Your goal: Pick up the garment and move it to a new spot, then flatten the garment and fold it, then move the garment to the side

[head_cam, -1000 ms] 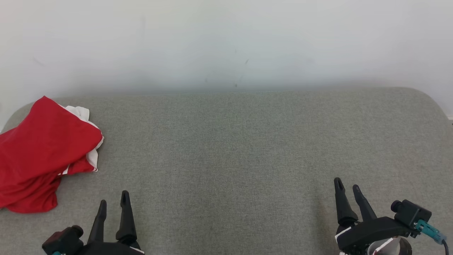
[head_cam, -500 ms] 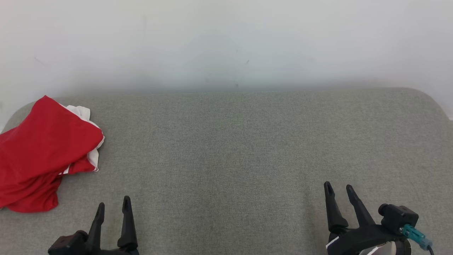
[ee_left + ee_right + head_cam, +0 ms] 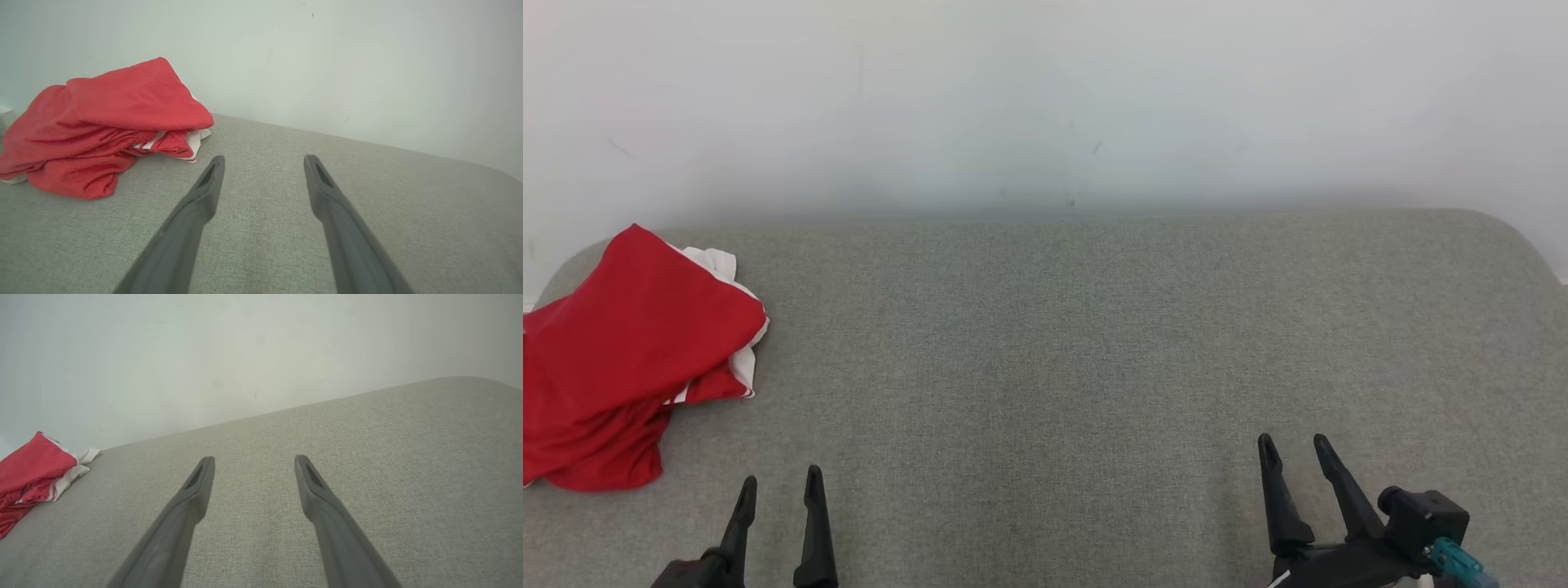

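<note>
The red garment (image 3: pixel 629 351), perhaps loosely folded, sits set aside at the grey cushion's (image 3: pixel 1094 343) left edge, while the left gripper (image 3: pixel 780 477) and right gripper (image 3: pixel 1293 439) hover at its near edge, jaws open and empty.

A grey woven upholstered surface (image 3: pixel 1045 351) is seen stretched across the foreground, its far edge set against a plain white wall (image 3: pixel 1045 90). The surface's far right corner (image 3: pixel 1499 224) is shown rounded. A few small dark specks (image 3: pixel 1097 148) are scattered on the wall near its middle, above the surface's far edge.
</note>
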`<state>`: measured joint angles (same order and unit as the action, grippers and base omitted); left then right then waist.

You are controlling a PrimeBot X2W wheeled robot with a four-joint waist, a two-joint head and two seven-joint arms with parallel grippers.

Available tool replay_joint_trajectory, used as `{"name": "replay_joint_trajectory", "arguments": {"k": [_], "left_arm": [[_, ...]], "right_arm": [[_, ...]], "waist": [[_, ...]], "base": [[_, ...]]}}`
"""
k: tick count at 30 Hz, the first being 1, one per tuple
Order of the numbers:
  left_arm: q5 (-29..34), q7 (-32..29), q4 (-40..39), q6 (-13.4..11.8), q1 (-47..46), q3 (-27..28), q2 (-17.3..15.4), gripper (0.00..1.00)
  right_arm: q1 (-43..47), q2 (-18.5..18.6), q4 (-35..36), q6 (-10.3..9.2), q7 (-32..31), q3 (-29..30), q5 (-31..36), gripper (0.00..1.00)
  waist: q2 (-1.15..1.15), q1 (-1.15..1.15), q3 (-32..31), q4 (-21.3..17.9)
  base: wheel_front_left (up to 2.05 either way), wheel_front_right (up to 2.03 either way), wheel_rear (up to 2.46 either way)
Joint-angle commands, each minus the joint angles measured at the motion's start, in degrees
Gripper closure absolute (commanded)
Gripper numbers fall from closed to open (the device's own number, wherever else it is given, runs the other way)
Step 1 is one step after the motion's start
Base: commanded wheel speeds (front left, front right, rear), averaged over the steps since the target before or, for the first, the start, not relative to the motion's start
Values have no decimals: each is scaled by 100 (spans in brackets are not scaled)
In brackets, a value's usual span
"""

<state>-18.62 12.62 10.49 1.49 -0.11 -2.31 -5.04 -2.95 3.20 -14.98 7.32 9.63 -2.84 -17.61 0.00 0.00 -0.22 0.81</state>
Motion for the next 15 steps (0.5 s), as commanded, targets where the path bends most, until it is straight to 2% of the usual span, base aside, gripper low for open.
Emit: {"name": "replay_joint_trajectory", "arguments": {"k": [1, 15], "left_arm": [[168, 55, -80, 1, 41, 24, -28, 0], [882, 149, -251, 1, 278, 142, -20, 0]], "right_arm": [[59, -2, 69, 23, 54, -39, 131, 0], [246, -18, 168, 23, 277, -138, 736, 0]], "waist": [[0, 0, -5, 6], [0, 0, -36, 41]], "base": [[0, 0, 0], [0, 0, 0]]}}
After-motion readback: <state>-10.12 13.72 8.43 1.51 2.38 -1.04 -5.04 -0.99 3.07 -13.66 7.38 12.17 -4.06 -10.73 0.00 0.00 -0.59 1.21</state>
